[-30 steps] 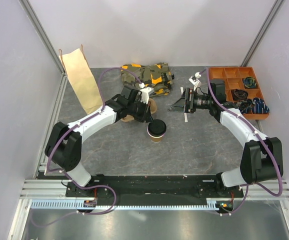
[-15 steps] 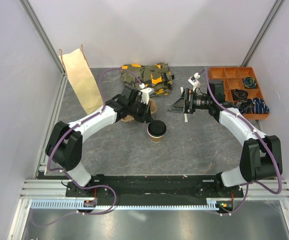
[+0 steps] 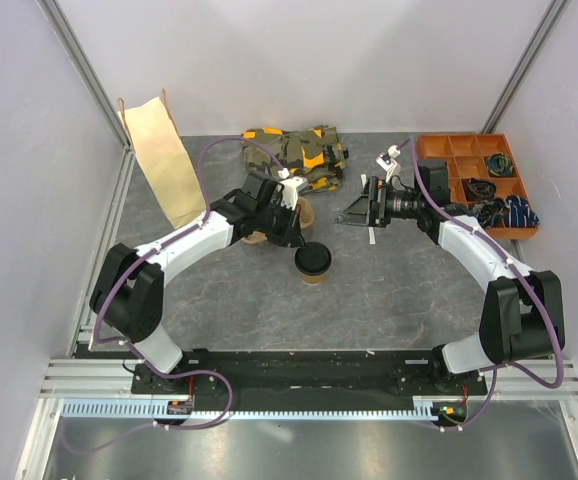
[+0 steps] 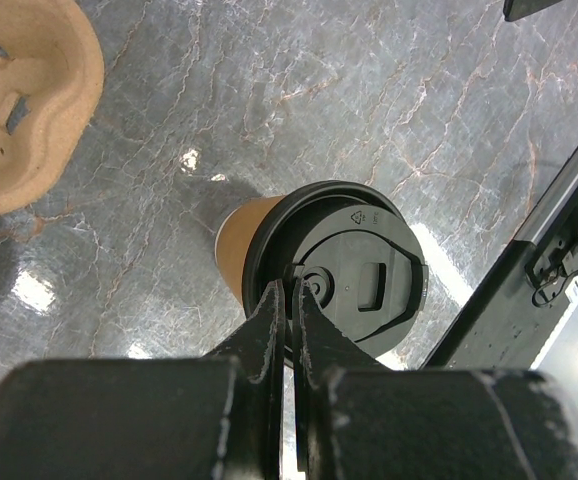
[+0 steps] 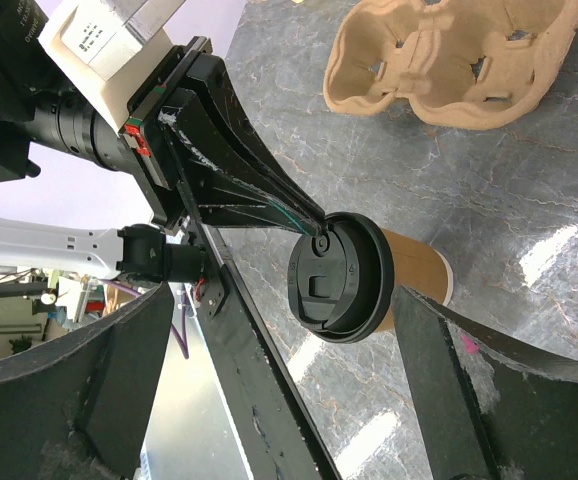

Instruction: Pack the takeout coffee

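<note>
The takeout coffee stands upright on the grey stone-look table, lid on, just beside the pulp cup tray but not in either of its holes. The left gripper is right over it, jaws drawn in to a bare slit with nothing visible between them and tips resting on the black lid near its rim. That reads to me as pressing or steadying the lid, not a grasp on the cup, though I cannot tell how hard it bears down.

The right gripper hangs well apart from the cup, spread wide and aimed straight at it (my guess: waiting to take the kraft wall once the lid is settled). The tall paper bag stands at the far left, apart from everything else.

Writing is slim. The lid carries a moulded triangle mark, its contents too small to read. A white sticker on the left wrist has print I cannot make out. The cup's side shows no logo.
</note>
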Available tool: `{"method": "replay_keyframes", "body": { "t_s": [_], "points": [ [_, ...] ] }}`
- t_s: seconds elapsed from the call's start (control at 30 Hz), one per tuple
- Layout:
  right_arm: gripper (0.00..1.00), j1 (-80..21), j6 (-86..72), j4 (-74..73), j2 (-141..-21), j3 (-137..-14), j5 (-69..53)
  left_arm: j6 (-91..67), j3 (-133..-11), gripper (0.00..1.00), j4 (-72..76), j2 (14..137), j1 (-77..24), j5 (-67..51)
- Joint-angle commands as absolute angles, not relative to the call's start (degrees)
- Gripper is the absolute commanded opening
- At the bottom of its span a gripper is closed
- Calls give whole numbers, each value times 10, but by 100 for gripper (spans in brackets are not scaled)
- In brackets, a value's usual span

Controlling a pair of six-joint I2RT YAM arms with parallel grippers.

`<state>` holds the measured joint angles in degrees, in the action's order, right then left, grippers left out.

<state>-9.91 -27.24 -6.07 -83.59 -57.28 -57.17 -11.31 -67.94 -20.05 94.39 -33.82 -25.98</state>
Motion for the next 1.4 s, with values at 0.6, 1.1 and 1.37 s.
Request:
{"method": "replay_keyframes", "body": {
  "t_s": [0.6,1.1,1.37],
  "points": [
    [98,-100,-255,-60,-836,-593,-591,-99,-710,56,-219,898,-336,-256],
    [95,-129,-262,-91,-823,-621,-593,-105,-672,100,-201,648,-283,-311],
    [48,-201,-308,-47,-860,-605,-578,-244,-529,100,-133,613,-277,-434]
  ]
}}
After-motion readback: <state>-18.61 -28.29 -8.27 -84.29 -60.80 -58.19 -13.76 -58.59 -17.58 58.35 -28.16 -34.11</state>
